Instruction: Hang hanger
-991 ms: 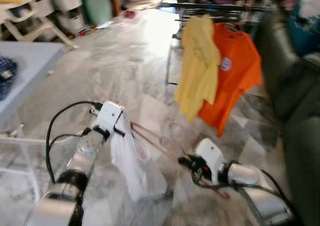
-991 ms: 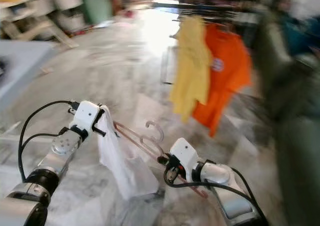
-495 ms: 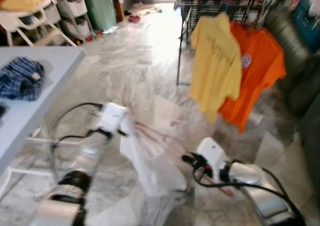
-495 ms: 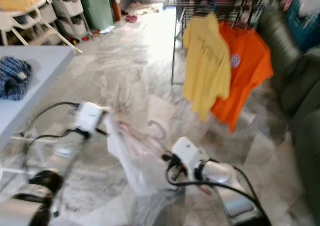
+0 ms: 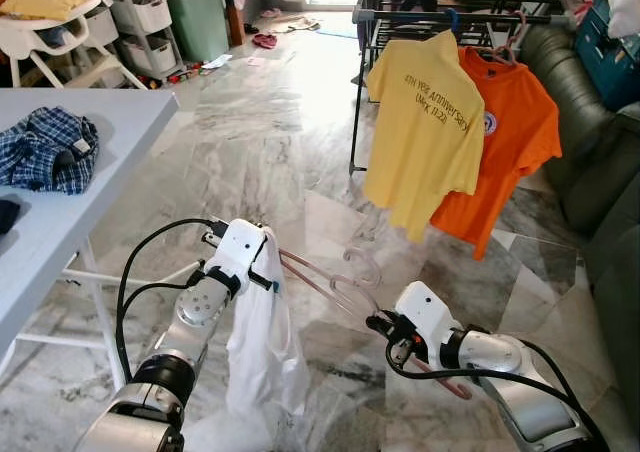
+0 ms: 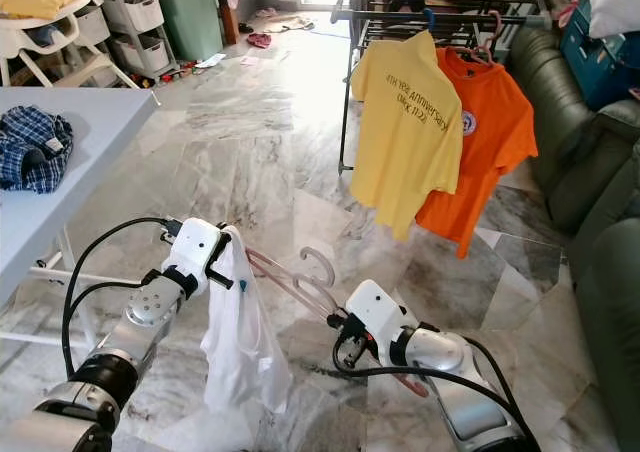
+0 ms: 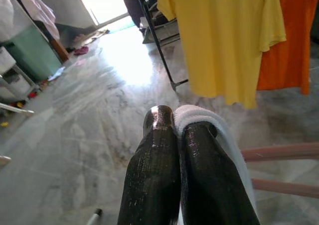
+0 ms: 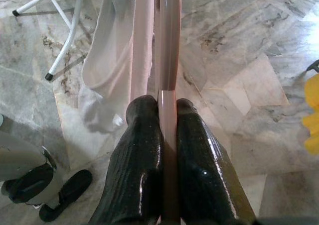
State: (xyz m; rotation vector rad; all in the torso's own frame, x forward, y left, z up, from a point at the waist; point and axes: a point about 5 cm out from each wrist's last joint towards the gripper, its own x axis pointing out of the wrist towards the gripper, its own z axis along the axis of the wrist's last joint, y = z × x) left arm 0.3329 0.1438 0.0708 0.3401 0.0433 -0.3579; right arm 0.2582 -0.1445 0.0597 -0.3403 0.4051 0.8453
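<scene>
Right gripper (image 8: pixel 167 110) clamped on pink hanger (image 6: pixel 290 277), low between arms. Left gripper (image 7: pixel 179 120) pinching white shirt (image 6: pixel 235 342) at hanger's far end. Rack (image 6: pixel 430 12) well apart, ahead. Risks: shirt sliding off tilted hanger, hem dragging on floor (image 6: pixel 250 152), hook snagging yellow tee (image 6: pixel 405 122).

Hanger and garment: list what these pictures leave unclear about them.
- Pink hanger: its left end, eye views, covered by the white garment.
- Its far end past the right end effector, partly hidden behind that arm.
- White garment: its type; bunched, eye views.
- Left end effector: what lies inside its grip, left wrist view; cloth covers it.
</scene>
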